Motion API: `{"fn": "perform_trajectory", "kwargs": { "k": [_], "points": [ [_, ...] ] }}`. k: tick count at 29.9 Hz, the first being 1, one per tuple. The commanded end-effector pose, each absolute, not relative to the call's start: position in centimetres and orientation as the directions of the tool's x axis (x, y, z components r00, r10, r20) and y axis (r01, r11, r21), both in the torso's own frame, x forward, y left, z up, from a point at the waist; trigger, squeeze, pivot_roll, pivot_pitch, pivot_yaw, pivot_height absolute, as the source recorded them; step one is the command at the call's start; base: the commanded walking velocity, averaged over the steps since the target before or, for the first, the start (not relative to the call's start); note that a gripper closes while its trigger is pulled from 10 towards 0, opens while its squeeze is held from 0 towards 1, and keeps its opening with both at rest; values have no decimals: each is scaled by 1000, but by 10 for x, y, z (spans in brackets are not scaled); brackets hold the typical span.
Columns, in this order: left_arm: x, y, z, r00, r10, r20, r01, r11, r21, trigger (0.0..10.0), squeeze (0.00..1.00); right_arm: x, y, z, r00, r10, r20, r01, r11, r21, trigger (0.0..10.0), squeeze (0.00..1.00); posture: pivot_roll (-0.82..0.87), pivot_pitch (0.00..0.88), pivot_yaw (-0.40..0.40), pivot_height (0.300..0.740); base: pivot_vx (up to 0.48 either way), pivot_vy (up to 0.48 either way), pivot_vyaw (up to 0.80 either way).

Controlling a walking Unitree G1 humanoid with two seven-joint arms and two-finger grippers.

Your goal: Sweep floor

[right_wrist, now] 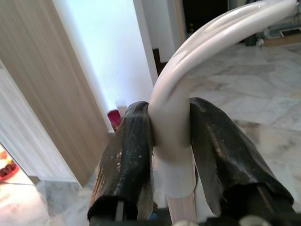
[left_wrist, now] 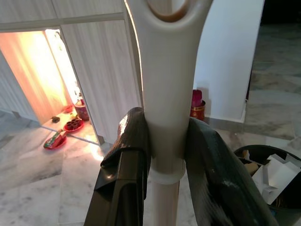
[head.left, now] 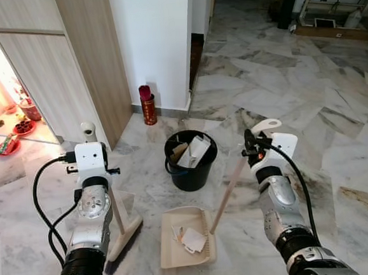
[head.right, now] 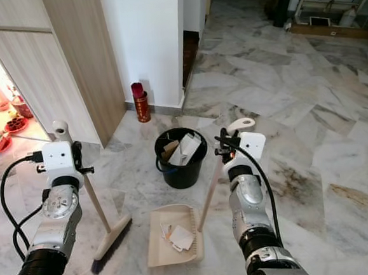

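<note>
Though gripped, broom [head.left: 116, 213] handle upright.

The left pincer [left_wrist: 167, 155] clamps its black fingers [left_wrist: 129, 155] on the cream broom handle [left_wrist: 164, 84], with a black bucket [left_wrist: 268, 183] of paper scraps beyond, a red canister [left_wrist: 197, 106] by the white wall, and what look like red dishes [left_wrist: 63, 134] on the lit floor.
</note>
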State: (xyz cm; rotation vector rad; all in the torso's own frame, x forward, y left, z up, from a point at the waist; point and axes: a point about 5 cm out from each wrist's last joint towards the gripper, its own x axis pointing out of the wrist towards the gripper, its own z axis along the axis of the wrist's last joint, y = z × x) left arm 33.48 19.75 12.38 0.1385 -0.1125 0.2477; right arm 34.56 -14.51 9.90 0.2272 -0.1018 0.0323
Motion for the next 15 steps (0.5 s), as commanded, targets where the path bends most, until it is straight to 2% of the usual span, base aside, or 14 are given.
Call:
{"fn": "perform_trajectory", "kwargs": {
  "k": [1,15],
  "points": [
    [337,198,132,956,244,164,-265,957,121,10000,0,356,-134,132,970,42,238,-100,966,240,10000,0,153,0,-61,740,0,0,0],
    [338,199,132,954,251,165,-272,955,120,10000,0,359,-120,194,890,43,453,-181,947,266,10000,0,153,0,-60,740,0,0,0]
  ]
}}
